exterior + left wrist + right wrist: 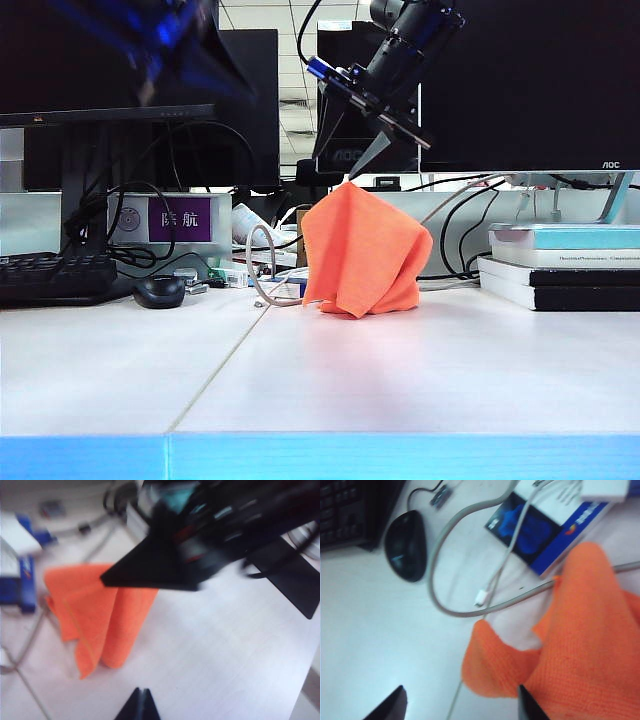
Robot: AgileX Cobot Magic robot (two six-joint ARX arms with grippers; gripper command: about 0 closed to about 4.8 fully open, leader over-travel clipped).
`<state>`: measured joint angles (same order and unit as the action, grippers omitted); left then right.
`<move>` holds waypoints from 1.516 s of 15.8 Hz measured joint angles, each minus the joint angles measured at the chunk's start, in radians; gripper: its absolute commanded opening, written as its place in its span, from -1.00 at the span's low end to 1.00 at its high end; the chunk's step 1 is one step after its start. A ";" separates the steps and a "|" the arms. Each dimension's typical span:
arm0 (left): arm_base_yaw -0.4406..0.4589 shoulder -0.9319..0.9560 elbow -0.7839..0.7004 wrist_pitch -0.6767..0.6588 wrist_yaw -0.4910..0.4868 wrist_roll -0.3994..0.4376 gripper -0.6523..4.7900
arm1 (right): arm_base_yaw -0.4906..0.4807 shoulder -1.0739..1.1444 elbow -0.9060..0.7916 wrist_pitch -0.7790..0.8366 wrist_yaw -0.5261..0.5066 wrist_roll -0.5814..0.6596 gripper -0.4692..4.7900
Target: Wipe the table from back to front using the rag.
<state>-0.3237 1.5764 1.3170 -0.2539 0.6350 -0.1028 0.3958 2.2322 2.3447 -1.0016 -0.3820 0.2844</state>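
The orange rag [365, 250] stands bunched up like a tent on the white table [420, 375], near its back middle. My right gripper [367, 158] reaches down from above to the rag's peak. In the right wrist view its jaws are wide apart [461, 692], and one finger [527, 702] rests against the rag [585, 640]. My left gripper [141, 696] is shut and empty, hovering over bare table short of the rag [105, 620]. In the exterior view the left arm is only a dark blue blur at the upper left [165, 45].
A keyboard [50, 275] and a black mouse [160, 291] lie at the back left. Looping grey cables [262, 270] and a blue box [540, 530] sit just left of the rag. Stacked books [565, 265] stand at the back right, with monitors behind. A seam [230, 360] runs to the blue front edge [400, 457].
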 measured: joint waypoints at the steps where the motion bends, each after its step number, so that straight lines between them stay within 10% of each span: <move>1: 0.000 0.028 0.000 0.025 0.008 -0.005 -0.60 | -0.001 0.000 0.000 0.000 -0.025 0.001 0.26; 5: 0.000 0.082 0.000 0.103 0.013 0.061 0.48 | 0.000 0.000 0.000 -0.002 -0.095 0.003 0.26; 11: 0.000 0.188 0.002 0.273 0.013 0.133 0.47 | 0.000 0.000 0.000 -0.006 -0.111 0.003 0.27; 17: -0.002 0.328 0.001 0.461 0.055 0.126 0.20 | -0.001 0.000 0.000 -0.006 -0.126 0.011 0.39; 24: -0.053 0.397 0.001 0.615 0.023 0.066 -0.78 | -0.005 0.000 0.001 -0.006 -0.158 0.019 0.39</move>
<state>-0.3771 1.9736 1.3178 0.3607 0.6582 -0.0368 0.3904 2.2322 2.3459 -1.0073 -0.5396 0.3031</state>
